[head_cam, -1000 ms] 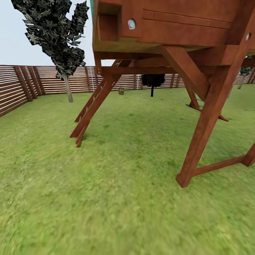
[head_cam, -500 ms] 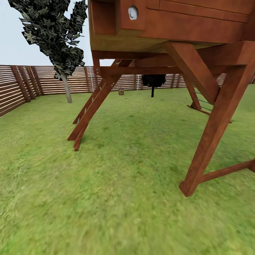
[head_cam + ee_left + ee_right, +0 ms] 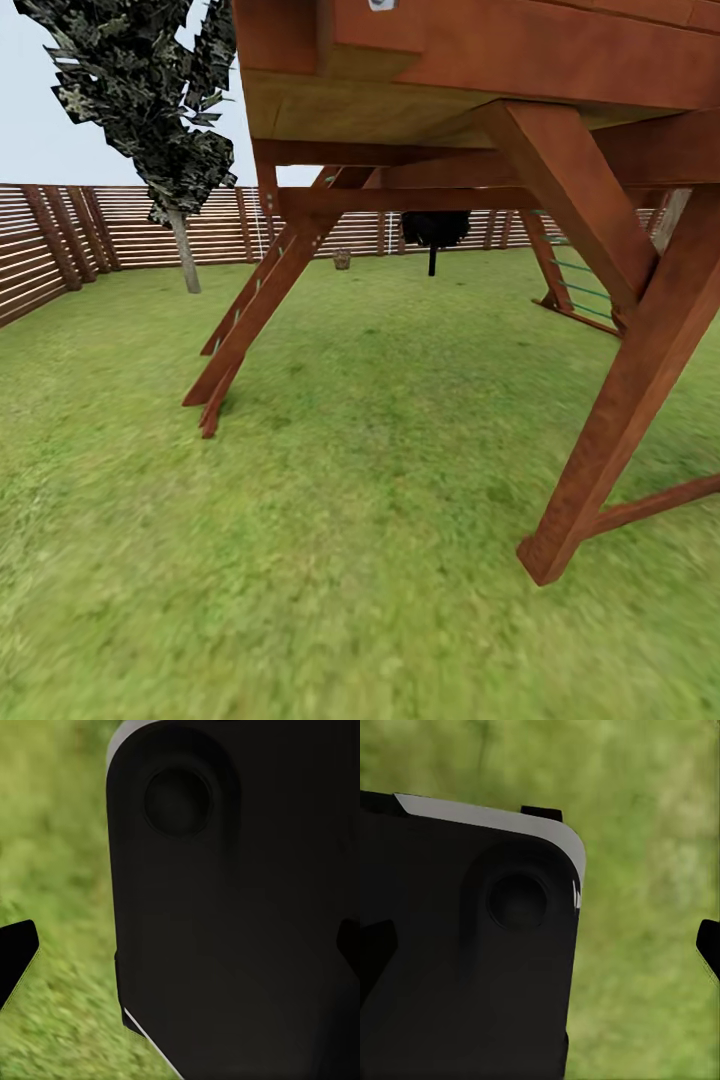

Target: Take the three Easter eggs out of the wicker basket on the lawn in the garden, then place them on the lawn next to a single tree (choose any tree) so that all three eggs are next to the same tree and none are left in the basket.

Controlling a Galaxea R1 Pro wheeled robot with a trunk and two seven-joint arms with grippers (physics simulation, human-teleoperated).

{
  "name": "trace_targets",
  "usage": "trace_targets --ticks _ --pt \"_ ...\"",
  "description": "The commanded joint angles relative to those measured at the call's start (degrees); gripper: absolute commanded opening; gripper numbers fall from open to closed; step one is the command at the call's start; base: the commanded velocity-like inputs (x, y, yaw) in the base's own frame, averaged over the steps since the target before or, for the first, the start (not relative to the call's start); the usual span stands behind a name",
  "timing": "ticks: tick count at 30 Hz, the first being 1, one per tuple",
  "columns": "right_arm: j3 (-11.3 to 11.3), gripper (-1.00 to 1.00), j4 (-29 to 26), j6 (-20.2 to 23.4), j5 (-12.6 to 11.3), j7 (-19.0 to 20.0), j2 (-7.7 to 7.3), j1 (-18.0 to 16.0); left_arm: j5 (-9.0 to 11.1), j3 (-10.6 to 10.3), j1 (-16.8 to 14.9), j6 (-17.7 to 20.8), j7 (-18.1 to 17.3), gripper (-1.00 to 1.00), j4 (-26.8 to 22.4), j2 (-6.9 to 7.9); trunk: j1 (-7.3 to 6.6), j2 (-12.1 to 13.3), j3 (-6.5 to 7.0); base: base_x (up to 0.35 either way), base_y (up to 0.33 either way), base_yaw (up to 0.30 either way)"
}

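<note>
Apparently mid-approach, the robot faces the wicker basket [image 3: 342,259], small at upper centre on the lawn [image 3: 330,520] by the fence [image 3: 60,235], beyond the wooden playset [image 3: 560,210]; both grippers' fingertips sit wide apart at frame edges, holding nothing.

Green lawn [image 3: 350,520], reddish-brown playhouse frame [image 3: 610,400]

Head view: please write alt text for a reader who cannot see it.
A red-brown wooden play tower on slanted legs stands over the lawn. Beyond it, by the slatted fence, are the wicker basket, a pale-trunked tree and a dark tree.
</note>
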Motion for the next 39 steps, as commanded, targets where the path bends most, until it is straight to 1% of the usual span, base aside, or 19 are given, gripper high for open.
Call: trace_targets --ticks 1,7,10,13,23,27,31,39 --pt "0.1 1.0 0.1 -0.2 0.4 0.0 0.01 0.0 0.0 0.0 0.0 -0.1 -0.1 1.0 -0.1 0.01 0.03 0.0 -0.05 0.313 0.0 0.0" --pt "-0.1 1.0 0.0 -0.2 0.2 0.1 -0.36 0.0 0.0 0.0 0.0 -0.1 -0.1 1.0 -0.1 0.01 0.03 0.0 -0.05 0.313 0.0 0.0" --pt "0.2 1.0 0.0 -0.2 0.8 0.1 -0.3 0.0 0.0 0.0 0.0 -0.1 -0.1 1.0 -0.1 -0.02 0.03 0.0 -0.05 0.313 0.0 0.0" --pt "0.3 1.0 -0.1 -0.3 0.8 0.2 -0.36 0.0 0.1 0.1 0.0 -0.1 -0.1 1.0 -0.1 0.03 0.03 0.0 -0.05 0.235 0.0 0.0" --pt "0.3 1.0 -1.0 -0.2 0.8 0.3 -0.42 0.0 0.3 0.4 0.0 0.0 0.0 1.0 -0.3 0.03 0.03 0.0 -0.05 0.026 0.0 0.0" --pt "0.2 1.0 -3.1 -0.3 0.7 0.2 -0.46 -0.1 0.3 0.3 0.0 0.0 0.2 1.0 -0.6 -0.14 0.03 0.0 -0.05 0.0 0.0 0.0" --pt "0.2 1.0 -3.6 -0.1 0.7 0.3 -0.39 -0.1 0.3 0.4 0.0 0.1 0.2 1.0 -0.7 -0.22 0.03 0.0 -0.05 0.0 0.0 0.0" --pt "0.2 1.0 -4.0 -0.1 0.9 0.4 -0.46 -0.2 0.3 0.4 0.0 0.0 0.4 1.0 -0.8 -0.17 1.79 -3.2 -1.48 0.0 0.0 0.0"
